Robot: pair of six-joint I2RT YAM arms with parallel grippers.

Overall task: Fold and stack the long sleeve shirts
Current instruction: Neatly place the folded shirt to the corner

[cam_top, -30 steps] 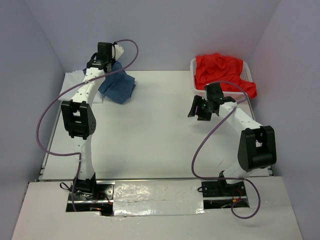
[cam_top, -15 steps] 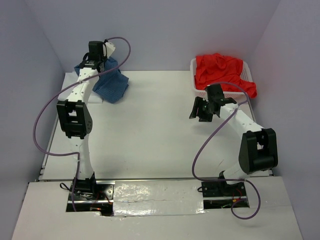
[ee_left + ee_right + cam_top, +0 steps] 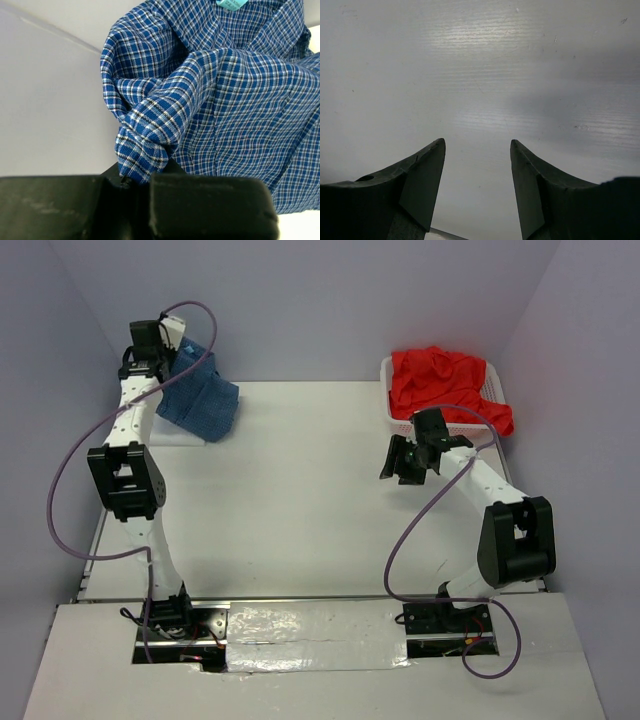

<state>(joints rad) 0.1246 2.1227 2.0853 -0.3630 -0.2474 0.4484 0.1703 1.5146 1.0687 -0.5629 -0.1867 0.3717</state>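
Left hand [image 3: 136, 181] clamps blue checked shirt [image 3: 202, 400] over tabletop's [image 3: 300, 530] far-left corner, likely stacking; next: lower, release. Right hand [image 3: 477, 170] released, empty.

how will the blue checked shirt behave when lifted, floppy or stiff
Likely floppy: the blue checked cloth shirt bunches into folds where the left gripper pinches it. Probably light for its size, since that one small pinch holds up the draping cloth.
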